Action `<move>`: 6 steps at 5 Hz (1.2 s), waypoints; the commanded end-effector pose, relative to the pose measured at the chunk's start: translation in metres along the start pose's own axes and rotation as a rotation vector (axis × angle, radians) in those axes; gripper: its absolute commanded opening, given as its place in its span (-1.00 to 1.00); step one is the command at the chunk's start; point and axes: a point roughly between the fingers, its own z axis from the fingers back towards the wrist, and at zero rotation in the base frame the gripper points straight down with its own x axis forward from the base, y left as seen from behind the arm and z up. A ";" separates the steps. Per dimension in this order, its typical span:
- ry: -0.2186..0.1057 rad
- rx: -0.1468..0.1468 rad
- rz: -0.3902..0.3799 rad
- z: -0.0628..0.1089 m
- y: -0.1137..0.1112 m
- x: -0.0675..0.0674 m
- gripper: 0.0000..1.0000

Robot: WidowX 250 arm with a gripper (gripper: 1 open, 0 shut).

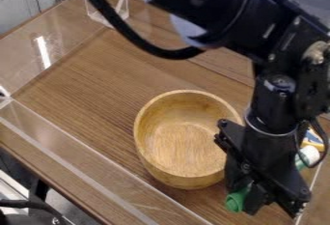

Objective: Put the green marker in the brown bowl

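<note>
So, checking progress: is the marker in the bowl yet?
Not yet. The marker is outside the bowl, at the gripper; the bowl looks empty.

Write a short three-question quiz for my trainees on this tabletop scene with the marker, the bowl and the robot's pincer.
1. True or false: the green marker already lies inside the brown bowl.
2. Which side of the bowl, as pictured, is the pincer on: A left, B right, C behind?
3. Fill in: the bowl's inside holds ____.

Key: 1 false; 2 B; 3 nothing.
</note>
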 end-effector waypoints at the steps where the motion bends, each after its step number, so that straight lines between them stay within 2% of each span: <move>1: -0.064 -0.011 0.010 0.013 0.002 0.007 -1.00; 6: -0.048 -0.001 -0.016 0.022 0.007 0.004 -1.00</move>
